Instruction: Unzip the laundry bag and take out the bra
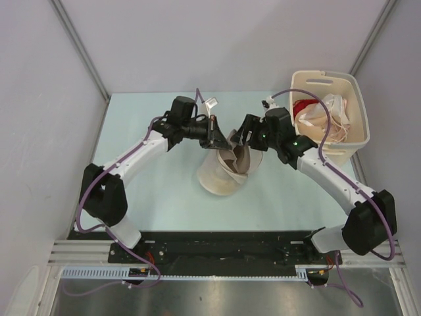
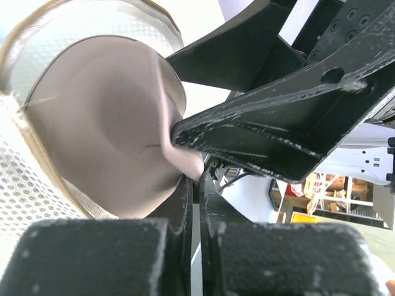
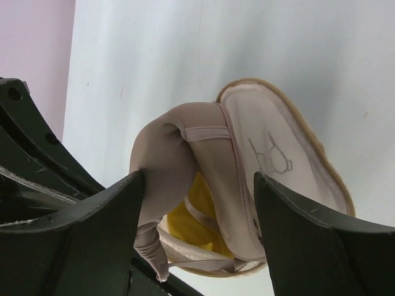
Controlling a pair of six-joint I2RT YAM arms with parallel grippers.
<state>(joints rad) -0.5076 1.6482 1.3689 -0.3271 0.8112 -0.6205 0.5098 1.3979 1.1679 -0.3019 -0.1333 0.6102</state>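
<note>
The laundry bag lies open on the pale green bench, with its cream lid standing up on the far side. Inside the bag shows the bra, of a taupe fabric with narrow bands, partly covering something mustard-yellow. At the far-left rim of the bag is the left hand. Its two fingers are pressed almost together and pinch a fold of the taupe fabric, which is pulled up from the bag. At the far-right rim of the bag is the right hand, spread wide and gripping nothing. One of its fingers touches the stretched fabric just beside the left hand. On the inner side of the lid there is a thin dark line print. It looks like a drawing, and I cannot read any letters in it. Beyond the bag, to its far right, stands a cream basket holding a red cloth and a pale strappy garment.
</note>
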